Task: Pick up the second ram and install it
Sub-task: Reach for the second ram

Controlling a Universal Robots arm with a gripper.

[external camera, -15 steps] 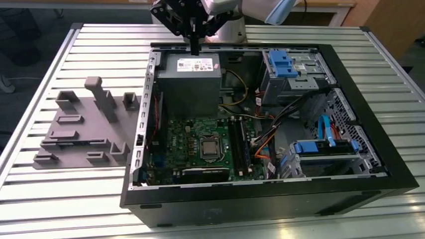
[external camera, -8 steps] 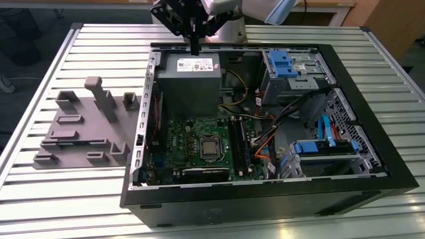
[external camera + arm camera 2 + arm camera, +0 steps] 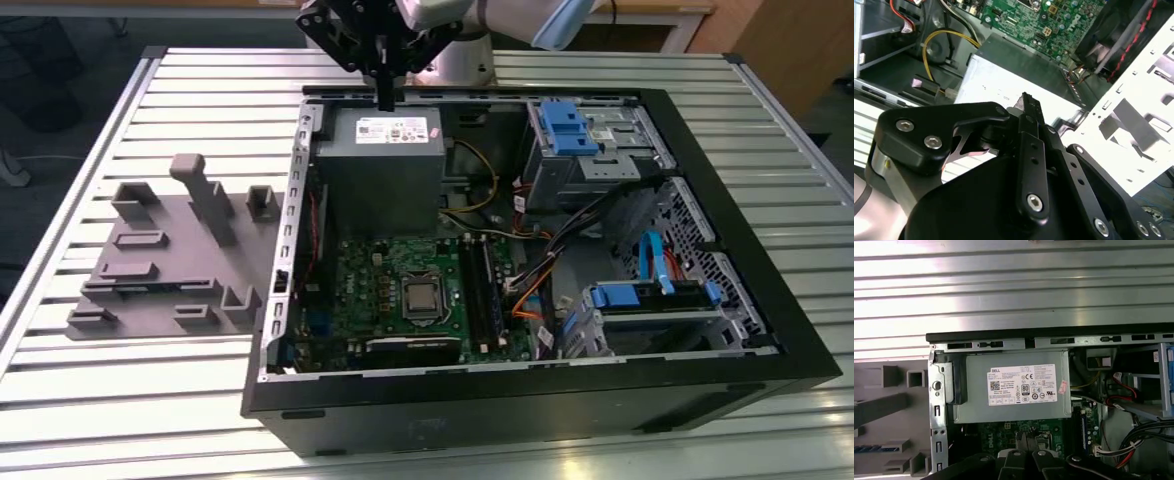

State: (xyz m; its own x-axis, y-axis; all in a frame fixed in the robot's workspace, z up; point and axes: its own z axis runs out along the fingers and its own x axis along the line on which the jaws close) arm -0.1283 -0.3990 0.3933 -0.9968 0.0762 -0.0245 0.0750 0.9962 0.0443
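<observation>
The second ram (image 3: 873,447) shows as a thin blue strip lying edge-up in a slot of the grey fixture (image 3: 884,405), off to the side of the open computer case (image 3: 747,300). My gripper (image 3: 386,98) hangs over the rear rim of the case, above the silver power supply (image 3: 380,150). Its black fingers are shut together with nothing between them. In the second wrist view the gripper (image 3: 1025,437) (image 3: 1029,100) hovers over the power supply (image 3: 1014,390). The green motherboard (image 3: 400,290) with long black memory slots (image 3: 481,290) lies farther inside the case.
The grey fixture (image 3: 174,250) with upright posts stands on the slatted metal table (image 3: 107,400) at the exterior view's left. Blue drive brackets (image 3: 567,125) and loose cables (image 3: 534,270) crowd the case's right half. Yellow wires (image 3: 934,45) run beside the power supply.
</observation>
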